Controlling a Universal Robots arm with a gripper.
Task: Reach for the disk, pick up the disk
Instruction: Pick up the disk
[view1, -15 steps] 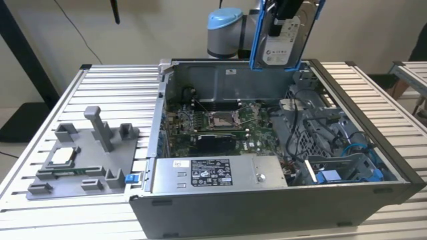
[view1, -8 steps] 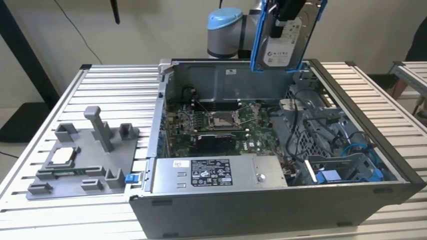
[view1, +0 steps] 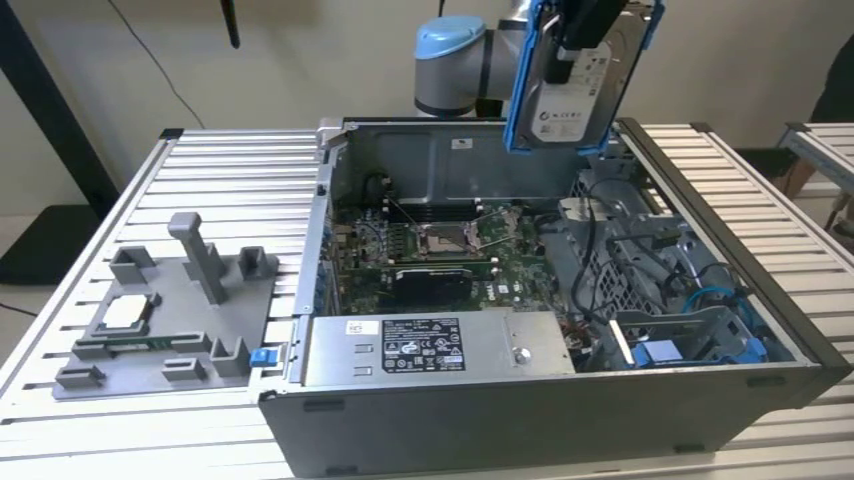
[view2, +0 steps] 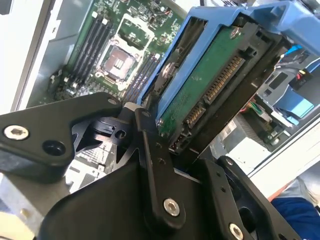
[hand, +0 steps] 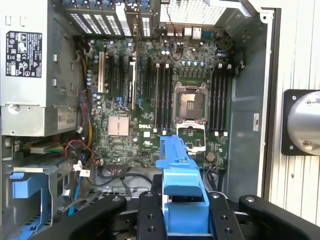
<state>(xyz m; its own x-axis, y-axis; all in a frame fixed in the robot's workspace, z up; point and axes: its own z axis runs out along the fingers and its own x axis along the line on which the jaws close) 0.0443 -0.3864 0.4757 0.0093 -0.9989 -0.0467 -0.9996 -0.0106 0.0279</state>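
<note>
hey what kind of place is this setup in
Likely a robotics lab bench for computer disassembly: an open computer case on a slatted metal table, with the gripper holding the disk above it.

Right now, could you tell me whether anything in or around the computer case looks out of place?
Only the disk: it hangs upright in the gripper above the open computer case, clear of the blue drive cage. The motherboard and cables look undisturbed, with nothing spilled or damaged.
</note>
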